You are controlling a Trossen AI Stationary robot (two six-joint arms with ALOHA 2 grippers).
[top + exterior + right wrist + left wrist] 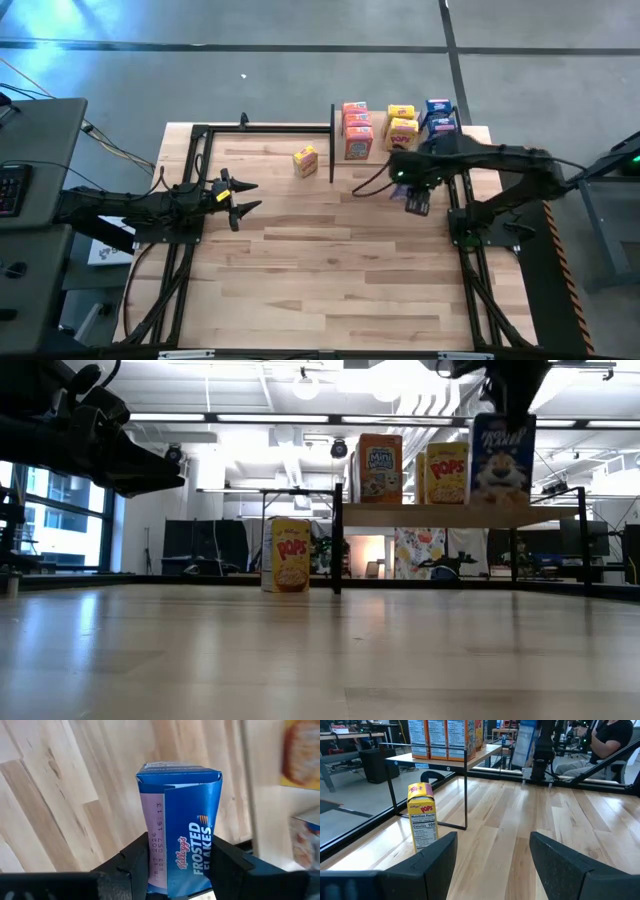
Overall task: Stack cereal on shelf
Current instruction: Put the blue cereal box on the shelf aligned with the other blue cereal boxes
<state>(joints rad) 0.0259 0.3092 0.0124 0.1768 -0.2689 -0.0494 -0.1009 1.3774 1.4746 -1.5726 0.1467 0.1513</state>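
Note:
The shelf stands at the table's far right and carries orange boxes, yellow boxes and blue boxes. One yellow Pops box stands upright on the tabletop left of the shelf; it also shows in the low view and the left wrist view. My right gripper is shut on a blue Frosted Flakes box, in the air just near of the shelf's near edge. My left gripper is open and empty at the table's left, pointing level across the table to the right. My right gripper pinches the blue box between its two fingers, on two opposite faces at its upper end. The fingers come from above, pointing down. The box hangs upright below them, lifted clear of the table, its bottom about level with the shelf board.
Black frame rails run along the table's left and right sides. The shelf's thin black post stands between the yellow box and the shelf. A seated person is beyond the table's right side. Bare tabletop fills the middle and near part.

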